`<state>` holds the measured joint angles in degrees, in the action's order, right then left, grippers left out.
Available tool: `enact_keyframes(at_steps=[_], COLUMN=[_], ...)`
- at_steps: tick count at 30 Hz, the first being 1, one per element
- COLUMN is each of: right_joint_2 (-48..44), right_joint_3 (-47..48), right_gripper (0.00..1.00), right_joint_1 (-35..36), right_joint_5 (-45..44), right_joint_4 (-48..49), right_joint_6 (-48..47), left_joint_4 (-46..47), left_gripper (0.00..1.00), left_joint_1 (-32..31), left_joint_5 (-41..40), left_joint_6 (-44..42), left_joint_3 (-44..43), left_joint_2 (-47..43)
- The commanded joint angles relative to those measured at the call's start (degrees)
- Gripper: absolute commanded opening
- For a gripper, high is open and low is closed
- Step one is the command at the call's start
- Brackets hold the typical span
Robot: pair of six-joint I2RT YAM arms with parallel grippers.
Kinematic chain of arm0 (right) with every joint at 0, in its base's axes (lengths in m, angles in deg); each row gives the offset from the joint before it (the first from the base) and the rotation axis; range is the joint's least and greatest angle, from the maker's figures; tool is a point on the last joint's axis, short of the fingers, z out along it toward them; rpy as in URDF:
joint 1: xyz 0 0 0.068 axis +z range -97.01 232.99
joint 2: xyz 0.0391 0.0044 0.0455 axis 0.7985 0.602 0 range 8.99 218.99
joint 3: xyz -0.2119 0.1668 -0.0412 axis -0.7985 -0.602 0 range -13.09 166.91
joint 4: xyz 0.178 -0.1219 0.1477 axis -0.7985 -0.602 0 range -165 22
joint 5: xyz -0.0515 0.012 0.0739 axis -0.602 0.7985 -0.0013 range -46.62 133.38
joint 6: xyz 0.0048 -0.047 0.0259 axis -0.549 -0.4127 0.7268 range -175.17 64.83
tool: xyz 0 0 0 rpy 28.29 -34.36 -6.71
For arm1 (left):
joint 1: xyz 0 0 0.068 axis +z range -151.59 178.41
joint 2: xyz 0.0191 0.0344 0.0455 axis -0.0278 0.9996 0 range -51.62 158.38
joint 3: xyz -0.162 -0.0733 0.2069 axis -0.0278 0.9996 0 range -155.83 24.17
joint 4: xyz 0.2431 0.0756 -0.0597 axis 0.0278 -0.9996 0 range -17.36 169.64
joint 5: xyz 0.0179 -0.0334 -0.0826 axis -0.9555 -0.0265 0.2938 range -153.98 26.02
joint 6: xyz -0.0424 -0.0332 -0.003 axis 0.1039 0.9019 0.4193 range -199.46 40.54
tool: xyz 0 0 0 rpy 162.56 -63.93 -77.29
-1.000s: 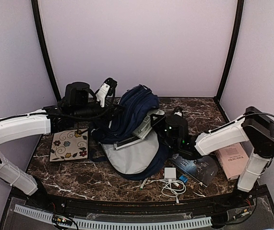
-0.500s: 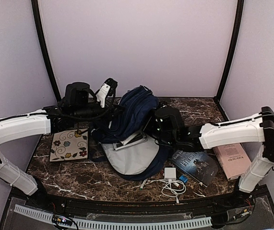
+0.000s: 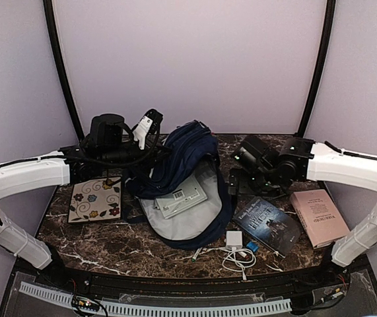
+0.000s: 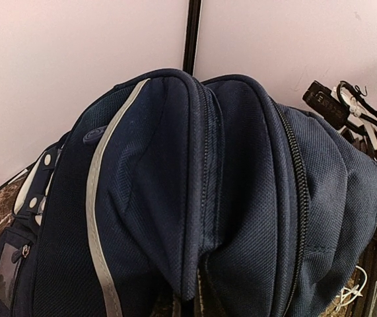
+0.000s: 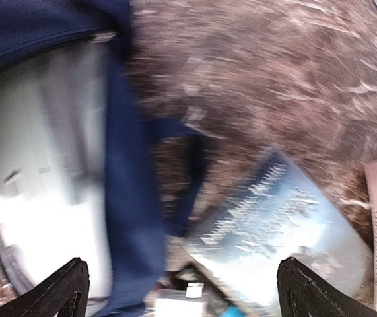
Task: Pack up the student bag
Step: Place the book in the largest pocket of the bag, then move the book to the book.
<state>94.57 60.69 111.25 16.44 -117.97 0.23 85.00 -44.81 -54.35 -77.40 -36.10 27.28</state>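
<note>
Backpack of navy blue fabric [image 3: 187, 150] lies open, grey lining up — left gripper [image 3: 154, 150] clamps its raised top; right gripper [image 5: 181, 281] hovers spread, empty, beside it.

left white-and-black arm [image 3: 30, 175]: stretched rightward, fingers hidden | right white-and-black arm [image 3: 346, 165]: reaching leftward | right black gripper [image 5: 181, 290]: fingers [image 5: 66, 287] spread wide
</note>
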Motion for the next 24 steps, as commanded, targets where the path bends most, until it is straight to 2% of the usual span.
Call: enact_keyframes(at_steps=[1, 3, 7, 13, 16, 20, 24], right_joint_2=[-10.3, -14.7, -27.1, -42.1, -44.3, -44.7, -45.0], right_joint_3=[-12.7, -19.2, -30.2, -40.9, -43.6, -47.1, -49.6], right_gripper=[1.0, 1.0, 1.0, 1.0, 1.0, 1.0, 1.0], right_joint_1=[-11.3, -17.5, -28.1, -44.7, -52.7, -63.0, -64.6], right_joint_5=[0.6, 4.1, 1.9, 0.7, -1.6, -0.3, 1.0], right_joint_4=[-4.1, 1.0, 6.2, 7.4, 6.8, 7.8, 9.7], right_joint_6=[0.5, -0.2, 3.0, 7.4, 7.1, 6.3, 7.2], left_joint_4=[8.1, 7.8, 7.8, 7.7, 7.6, 7.6, 7.6], left_gripper=[0.0, 0.0, 0.0, 0.0, 0.0, 0.0, 0.0], left_joint_1=[0.3, 0.3, 0.3, 0.3, 0.3, 0.3, 0.3], left_joint_5=[0.4, 0.6, 0.7, 1.3, 1.3, 0.9, 0.6], left_joint_6=[-1.4, -1.3, -1.4, -0.9, -0.8, -1.3, -1.7], left_joint_3=[-2.9, -2.9, -3.0, -3.1, -3.2, -3.2, -3.2], left_joint_2=[-3.2, -3.0, -3.2, -2.7, -2.8, -3.3, -3.4])
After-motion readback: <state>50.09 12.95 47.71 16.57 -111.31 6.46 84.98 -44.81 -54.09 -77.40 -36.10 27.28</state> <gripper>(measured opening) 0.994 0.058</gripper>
